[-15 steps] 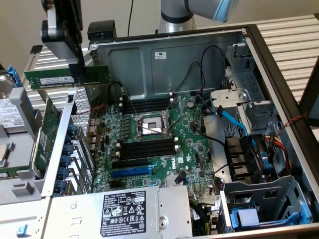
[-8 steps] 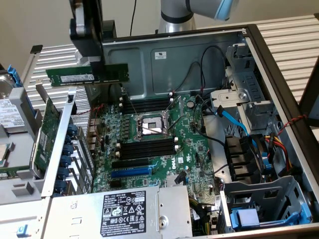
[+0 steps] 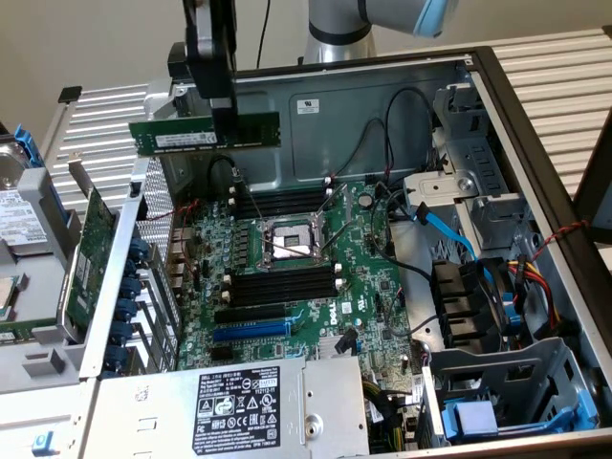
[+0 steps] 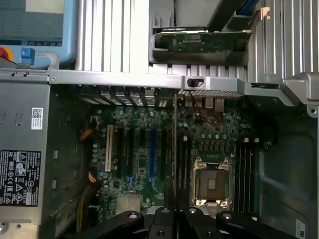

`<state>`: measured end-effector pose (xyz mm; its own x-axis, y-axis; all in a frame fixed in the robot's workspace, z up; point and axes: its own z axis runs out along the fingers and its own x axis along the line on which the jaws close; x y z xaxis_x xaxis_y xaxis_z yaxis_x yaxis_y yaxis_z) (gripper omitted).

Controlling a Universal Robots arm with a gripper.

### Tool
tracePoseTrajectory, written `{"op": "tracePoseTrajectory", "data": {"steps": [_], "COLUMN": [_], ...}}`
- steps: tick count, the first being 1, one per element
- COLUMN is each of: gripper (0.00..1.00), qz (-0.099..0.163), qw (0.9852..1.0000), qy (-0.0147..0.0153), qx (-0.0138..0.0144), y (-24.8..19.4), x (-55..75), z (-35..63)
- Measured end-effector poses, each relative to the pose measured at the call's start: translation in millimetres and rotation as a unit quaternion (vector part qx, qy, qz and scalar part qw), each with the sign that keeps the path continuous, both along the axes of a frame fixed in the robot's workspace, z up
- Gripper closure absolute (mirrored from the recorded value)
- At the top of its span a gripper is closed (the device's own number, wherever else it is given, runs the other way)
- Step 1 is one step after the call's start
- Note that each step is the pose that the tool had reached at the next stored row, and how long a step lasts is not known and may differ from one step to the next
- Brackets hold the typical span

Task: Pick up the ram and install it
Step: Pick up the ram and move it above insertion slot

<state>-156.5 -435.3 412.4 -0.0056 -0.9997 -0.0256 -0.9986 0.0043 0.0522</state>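
Note:
My gripper [image 3: 223, 117] hangs above the open computer case's back wall, shut on the ram [image 3: 191, 135]. The ram is a long green stick with a pale label, held level and edge-up in the air. In the wrist view the ram [image 4: 175, 149] appears edge-on as a thin line running out from between my fingers [image 4: 164, 219]. Below lies the green motherboard [image 3: 363, 287], with black memory slots [image 3: 282, 203] behind the processor socket [image 3: 287, 244] and more slots [image 3: 282, 284] in front of it. In the wrist view the ram lines up over the slots [image 4: 183, 164] beside the socket [image 4: 210, 181].
A large green expansion card [image 3: 96, 244] on its metal bracket leans at the exterior view's left beside a hard drive [image 3: 19, 225]. The power supply [image 3: 239, 402] covers the case's near side. A fan [image 3: 473, 301], a blue cable [image 3: 449, 229] and drive cages [image 3: 507, 402] crowd the exterior view's right.

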Motion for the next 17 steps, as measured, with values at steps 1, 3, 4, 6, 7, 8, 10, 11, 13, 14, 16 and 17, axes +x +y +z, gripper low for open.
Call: {"op": "tracePoseTrajectory", "data": {"steps": [1, 3, 4, 6, 7, 8, 10, 11, 13, 14, 16, 17], "gripper": [0.87, 0.87, 0.87, 0.87, 0.87, 0.87, 0.87, 0.87, 0.87, 0.87, 0.87, 0.87], "qz": [0.000, 0.000, 0.000, 0.000, 0.000, 0.000, 0.000, 0.000, 0.000, 0.000, 0.000, 0.001], "qw": [1.0000, 1.0000, 1.0000, 1.0000, 1.0000, 0.9999, 0.9999, 0.9998, 0.9998, 0.9998, 0.9998, 0.9998], "qy": [-0.0005, -0.0031, -0.0046, -0.0079, -0.0098, -0.0118, -0.0163, -0.0180, -0.0203, -0.0211, -0.0218, -0.0221], "qx": [0.0000, 0.0000, 0.0000, 0.0000, 0.0000, 0.0000, -0.0001, -0.0001, 0.0000, 0.0000, 0.0000, 0.0000], "y": [2.7, 6.9, 8.8, 12.6, 14.2, 15.7, 18.7, 20.4, 25.2, 27.2, 30.6, 31.9], "x": [2.6, 7.2, 9.7, 14.9, 17.3, 19.4, 23.9, 25.7, 28.3, 29.1, 31.3, 32.1], "z": [-0.6, -1.7, -2.0, -2.9, -3.2, -3.6, -4.1, -4.5, -5.6, -6.1, -6.9, -7.4]}}
